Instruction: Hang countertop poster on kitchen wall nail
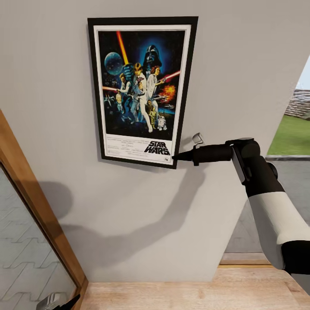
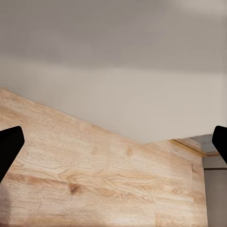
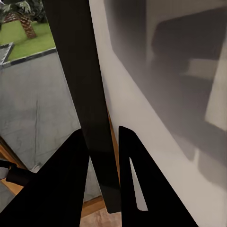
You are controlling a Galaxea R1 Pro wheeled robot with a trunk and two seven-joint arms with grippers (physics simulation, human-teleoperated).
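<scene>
Black-framed poster [image 1: 142, 88] sits flat against the grey wall [image 1: 129, 206], upright, slightly skewed by camera angle. Right gripper [image 1: 177, 157] pinches its lower right corner; in the right wrist view the dark frame edge [image 3: 90, 109] runs between the two fingers [image 3: 135, 179], which are narrow, clamped on the frame. Left gripper [image 2: 113, 142] hangs low over the wooden floor [image 2: 94, 175], fingers spread wide, holding nothing.

Can't tell whether the poster is actually hooked on a nail; no nail visible, top edge hides it. Risk, as a guess: if the fingers release before it's seated, the poster slides down the wall and drops to the floor. Pulling the arm back sideways while clamped could drag or tilt it.

Room: bare wall below and right of the poster, open doorway [image 1: 292, 137] further right, wooden-framed glass panel [image 1: 26, 241] low on the left. Retreat straight back from the wall looks free.
</scene>
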